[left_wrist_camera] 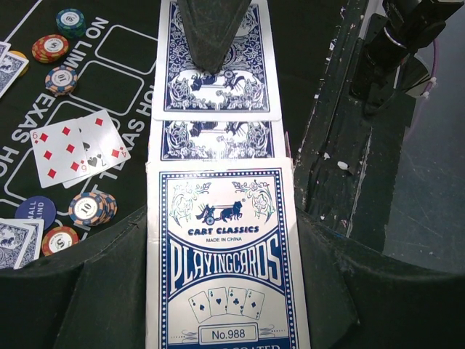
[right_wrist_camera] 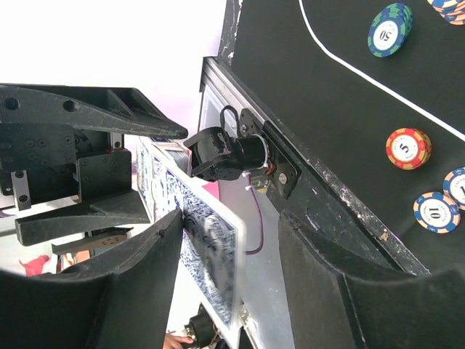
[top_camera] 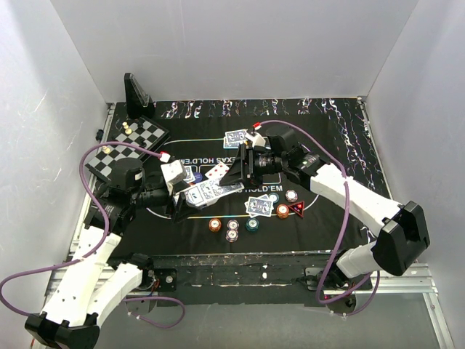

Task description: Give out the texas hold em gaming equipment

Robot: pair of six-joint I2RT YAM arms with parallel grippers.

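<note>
Above the mat, the left claw pinched the card box while the right claw, spread, straddled a protruding card; dealt cards and chips already lay on the mat, dealing seemingly unfinished.

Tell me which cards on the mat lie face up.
The two overlapping cards showing red diamonds and black pips; every other card shows its blue back.

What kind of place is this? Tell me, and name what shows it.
Probably a robot lab test cell dressed as a poker table: plain white walls box it in, a black Texas Hold'em mat carries poker chips, and the left hand holds a card box.
</note>
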